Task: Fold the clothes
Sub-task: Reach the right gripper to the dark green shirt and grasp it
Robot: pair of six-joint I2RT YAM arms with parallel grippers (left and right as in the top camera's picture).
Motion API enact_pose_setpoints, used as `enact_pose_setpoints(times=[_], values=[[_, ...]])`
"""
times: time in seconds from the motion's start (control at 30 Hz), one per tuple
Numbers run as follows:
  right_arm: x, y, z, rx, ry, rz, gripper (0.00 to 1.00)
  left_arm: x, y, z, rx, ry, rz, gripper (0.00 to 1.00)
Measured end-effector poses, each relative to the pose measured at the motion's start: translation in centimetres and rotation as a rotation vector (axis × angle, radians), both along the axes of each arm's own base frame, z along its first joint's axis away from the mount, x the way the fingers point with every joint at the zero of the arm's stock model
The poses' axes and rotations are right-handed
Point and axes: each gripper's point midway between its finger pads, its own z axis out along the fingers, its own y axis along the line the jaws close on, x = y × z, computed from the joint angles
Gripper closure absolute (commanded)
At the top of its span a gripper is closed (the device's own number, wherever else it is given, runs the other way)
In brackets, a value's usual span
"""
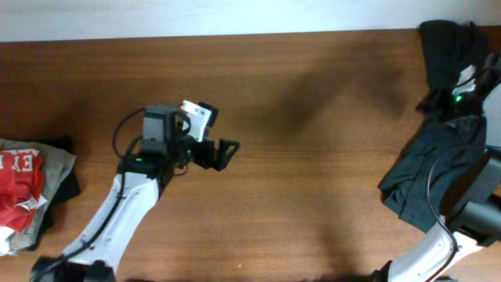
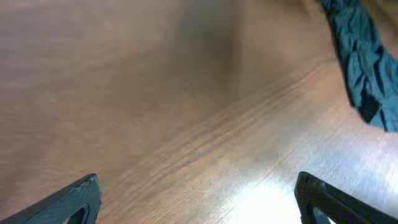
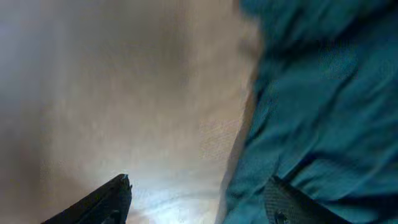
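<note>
The dark blackish-green T-shirt (image 1: pixel 427 168) lies crumpled at the table's right edge, with another dark bunch further back (image 1: pixel 448 47). No lettering or tag shows. My right gripper (image 3: pixel 200 180) is open at the shirt's edge: one finger is over bare wood, the other over the cloth (image 3: pixel 323 93). In the overhead view its wrist (image 1: pixel 458 92) sits among the dark fabric and the fingers are hard to make out. My left gripper (image 1: pixel 223 153) is open and empty over bare wood left of centre, far from the shirt. The left wrist view (image 2: pixel 198 180) shows the shirt (image 2: pixel 364 56) at its top right.
A red garment with white letters (image 1: pixel 19 184) lies on a grey-beige garment (image 1: pixel 48 168) at the table's left edge. The wooden table (image 1: pixel 313 196) ends at a pale wall along the top.
</note>
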Motion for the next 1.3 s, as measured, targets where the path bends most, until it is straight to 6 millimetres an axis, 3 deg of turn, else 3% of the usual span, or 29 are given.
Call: enact_pose_setpoints(times=[0.03, 0.07, 0.13, 0.2, 0.3, 0.33, 0.37, 0.4, 0.43, 0.53, 0.57, 0.63, 0.77, 0.8, 0.83, 0.87, 0.9, 1.07, 1.13, 1.2, 1.3], values=[[0.5, -1.9, 1.1, -0.097, -0.007, -0.021, 0.13, -0.2, -0.5, -1.2, 0.013, 0.028, -0.012, 0.01], [0.4, -3.0, 1.4, -0.155, 0.004, -0.038, 0.12, -0.3, -0.7, -3.3, 0.03, 0.086, -0.019, 0.01], [-0.3, -5.0, 1.2, -0.249, 0.046, -0.069, 0.09, -0.5, -1.0, -4.9, 0.025, 0.134, -0.032, 0.01], [-1.8, -7.6, -1.3, -0.255, 0.121, -0.121, 0.12, -0.5, -1.1, -5.0, 0.019, 0.141, -0.037, 0.01], [-4.4, -10.6, -7.7, -0.182, 0.24, -0.177, 0.14, -0.3, -1.3, -4.6, 0.011, 0.134, -0.044, 0.01], [-4.0, -10.3, -8.7, -0.163, 0.238, -0.166, 0.21, -0.3, -1.4, -4.5, 0.01, 0.132, -0.044, 0.01], [-3.4, -10.1, -8.8, -0.157, 0.219, -0.158, 0.35, -0.3, -1.3, -4.5, 0.01, 0.133, -0.044, 0.01], [-2.8, -9.8, -9.0, -0.153, 0.206, -0.145, 0.38, -0.3, -1.4, -4.5, 0.01, 0.132, -0.044, 0.01], [-2.0, -8.9, -9.1, -0.149, 0.193, -0.122, 0.27, -0.3, -1.4, -4.5, 0.01, 0.132, -0.044, 0.01], [0.4, -6.7, -9.0, -0.165, 0.157, -0.06, 0.16, -0.3, -1.4, -4.5, 0.01, 0.131, -0.044, 0.01], [1.3, -5.6, -9.0, -0.17, 0.144, -0.033, 0.17, -0.2, -1.4, -4.5, 0.01, 0.131, -0.044, 0.01], [2.2, -4.6, -8.9, -0.177, 0.128, -0.014, 0.28, -0.2, -1.4, -4.4, 0.009, 0.129, -0.044, 0.01], [2.4, -4.7, -9.3, -0.17, 0.125, -0.028, 0.32, -0.2, -1.4, -4.4, 0.01, 0.128, -0.045, 0.01], [2.1, -4.9, -10.4, -0.152, 0.144, -0.043, 0.37, -0.2, -1.4, -4.4, 0.01, 0.128, -0.045, 0.01], [2.1, -4.9, -10.8, -0.143, 0.147, -0.045, 0.57, -0.2, -1.4, -4.4, 0.01, 0.128, -0.045, 0.01], [2.2, -5.0, -10.9, -0.14, 0.149, -0.05, 0.84, -0.2, -1.4, -4.4, 0.01, 0.128, -0.045, 0.01], [2.1, -5.1, -11.0, -0.148, 0.157, -0.055, 0.96, -0.2, -1.4, -4.4, 0.01, 0.129, -0.045, 0.01], [1.7, -5.8, -11.1, -0.144, 0.162, -0.073, 0.96, -0.2, -1.4, -4.4, 0.01, 0.128, -0.045, 0.01], [1.8, -4.8, -10.8, -0.104, 0.165, -0.058, 0.96, 0.1, -1.4, -4.0, 0.007, 0.117, -0.045, 0.01], [3.5, -2.9, -8.5, -0.092, 0.142, -0.012, 0.96, 1.2, -1.7, -2.6, -0.001, 0.079, -0.045, 0.01], [7.5, 1.1, -0.8, -0.125, 0.041, 0.083, 0.96, 1.3, -1.7, -2.4, -0.002, 0.073, -0.045, 0.01]])
